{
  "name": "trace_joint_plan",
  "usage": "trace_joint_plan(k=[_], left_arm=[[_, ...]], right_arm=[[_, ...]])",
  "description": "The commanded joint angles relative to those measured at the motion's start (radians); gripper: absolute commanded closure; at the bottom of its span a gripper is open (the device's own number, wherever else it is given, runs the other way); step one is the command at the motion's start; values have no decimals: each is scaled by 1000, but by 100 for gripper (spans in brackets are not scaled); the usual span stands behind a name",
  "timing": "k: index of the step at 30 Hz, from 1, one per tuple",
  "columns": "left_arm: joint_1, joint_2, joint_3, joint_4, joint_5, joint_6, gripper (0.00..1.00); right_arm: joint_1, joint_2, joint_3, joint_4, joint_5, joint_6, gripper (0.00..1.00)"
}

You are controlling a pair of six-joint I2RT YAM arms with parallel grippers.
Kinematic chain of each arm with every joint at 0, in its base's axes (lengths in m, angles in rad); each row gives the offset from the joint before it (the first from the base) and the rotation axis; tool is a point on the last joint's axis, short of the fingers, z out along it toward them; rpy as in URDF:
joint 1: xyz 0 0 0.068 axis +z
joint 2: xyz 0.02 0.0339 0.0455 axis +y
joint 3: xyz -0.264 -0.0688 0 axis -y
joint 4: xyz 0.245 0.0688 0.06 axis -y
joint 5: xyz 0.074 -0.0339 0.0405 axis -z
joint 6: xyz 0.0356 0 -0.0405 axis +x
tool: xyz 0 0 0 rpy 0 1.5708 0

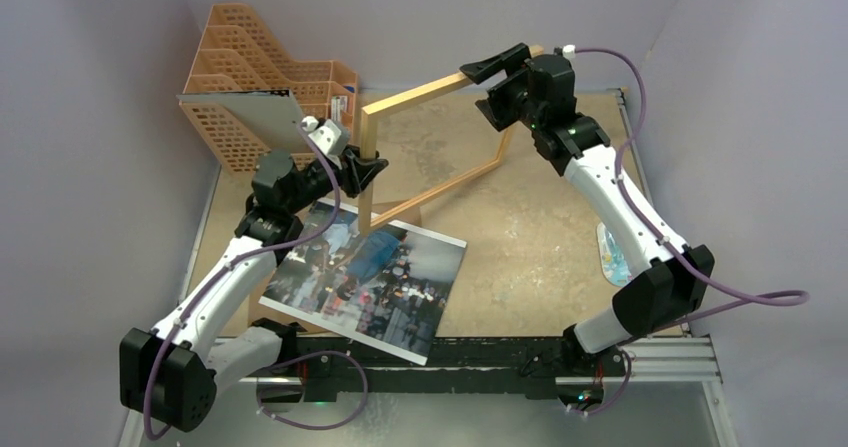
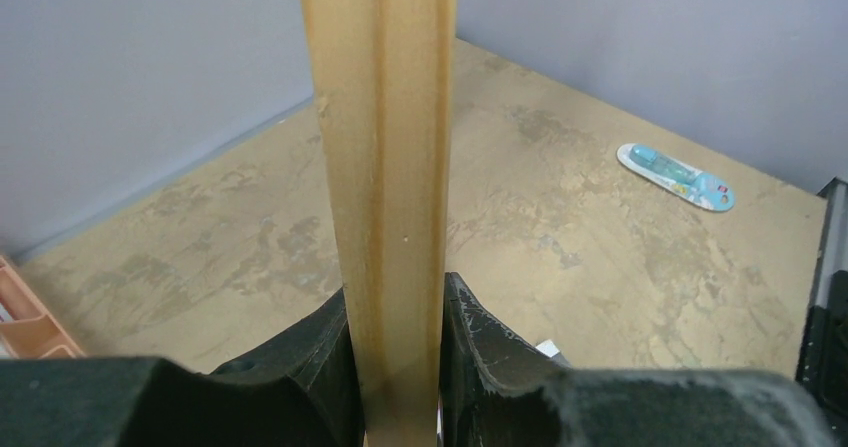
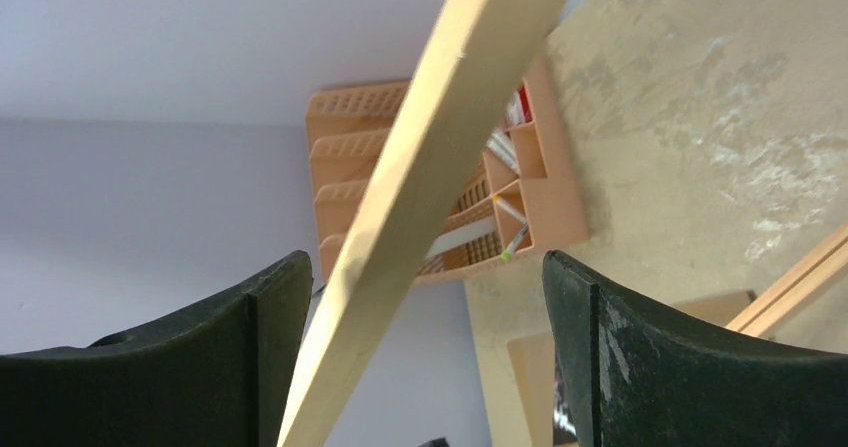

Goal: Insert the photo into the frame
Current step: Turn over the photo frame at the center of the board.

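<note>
Two hands meet the frame (image 1: 440, 87). The left hand (image 1: 372, 170) is clamped tight on its short side rail at 9 o'clock. The right hand (image 1: 497, 87) stands wide open around the top rail near the 1 o'clock corner, with a clear gap on one side. The frame is tipped up on edge, its long rails running from 8 toward 2 o'clock. The photo (image 1: 370, 272) lies flat on the bench (image 1: 530, 227) at 7 o'clock, beneath the frame's near side. An orange file rack (image 1: 250, 77) stands at 11 o'clock and a blue packet (image 1: 612, 252) lies at 3 o'clock.
</note>
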Motion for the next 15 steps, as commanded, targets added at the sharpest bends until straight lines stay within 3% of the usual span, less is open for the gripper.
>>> trace_joint_plan(k=[1, 8, 15], left_arm=[[-6, -45, -12, 79, 0, 150, 100], [-22, -99, -43, 39, -75, 291, 100], [-28, -115, -57, 11, -39, 375, 100]], right_arm=[[-22, 20, 84, -5, -142, -24, 14], [-27, 53, 110, -23, -212, -35, 23], [-27, 60, 124, -90, -249, -87, 19]])
